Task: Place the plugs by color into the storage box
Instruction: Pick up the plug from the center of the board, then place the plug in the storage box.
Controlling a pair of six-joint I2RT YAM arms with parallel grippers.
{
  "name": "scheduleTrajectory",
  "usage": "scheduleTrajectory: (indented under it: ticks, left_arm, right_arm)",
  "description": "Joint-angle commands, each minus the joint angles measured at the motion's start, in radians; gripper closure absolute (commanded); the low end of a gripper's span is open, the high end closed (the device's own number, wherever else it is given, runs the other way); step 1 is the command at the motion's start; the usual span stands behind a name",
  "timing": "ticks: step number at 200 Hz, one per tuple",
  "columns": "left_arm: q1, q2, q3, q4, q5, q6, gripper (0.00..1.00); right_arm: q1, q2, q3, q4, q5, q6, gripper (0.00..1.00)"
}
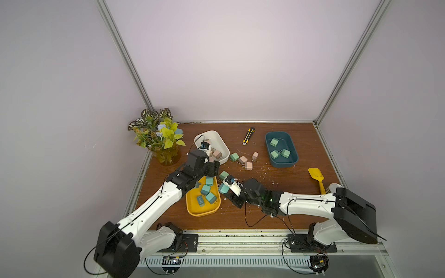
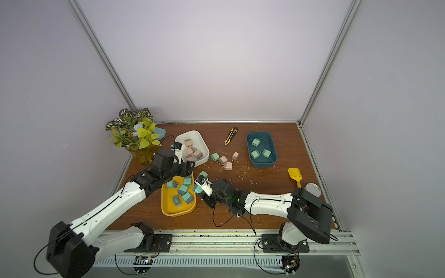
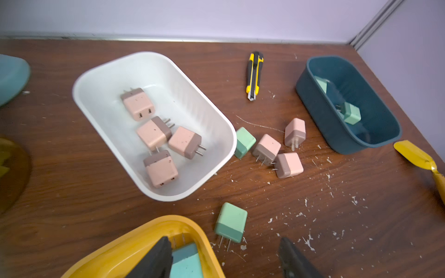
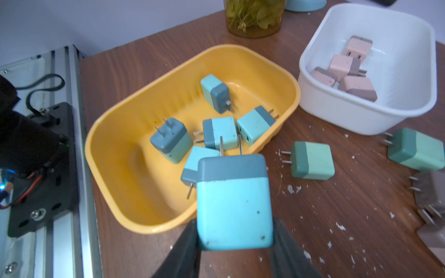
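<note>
Teal plug (image 4: 233,202) in grip of right tool (image 4: 234,232), prongs toward yellow box (image 4: 115,154); left tool (image 3: 225,250) wide, empty.

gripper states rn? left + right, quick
Left gripper: open, holding nothing.
Right gripper: shut on a teal-blue plug.

No legible text, label, brand or number is found. Nothing readable is seen on plugs (image 3: 160,168) or utility knife (image 3: 254,74).
</note>
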Motion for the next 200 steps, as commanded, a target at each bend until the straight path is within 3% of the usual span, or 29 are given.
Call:
scheduleTrajectory:
  ticks: [1, 70, 93, 105, 200]
  left_arm:
    - [0.011, -0.06, -0.036, -0.077, -0.114, -0.017, 0.28]
    - [0.016, -0.177, -0.068, -0.171, -0.269, 0.017, 0.27]
    - [0.018, -0.172, -0.068, -0.167, -0.281, 0.036, 0.27]
    - [0.019, -0.161, -0.072, -0.163, -0.28, 0.04, 0.27]
    - [0.021, -0.132, -0.114, -0.1, -0.23, 0.035, 0.27]
  right_arm:
    - [0.013, 0.046, 0.082, 0.032, -0.015, -0.017, 0.57]
    - [0.094, 0.241, 0.31, -0.015, -0.153, -0.124, 0.54]
    - [0.111, 0.293, 0.362, -0.048, -0.198, -0.127, 0.38]
    - [0.116, 0.307, 0.375, -0.055, -0.218, -0.129, 0.35]
    - [0.121, 0.278, 0.334, -0.006, -0.157, -0.128, 0.36]
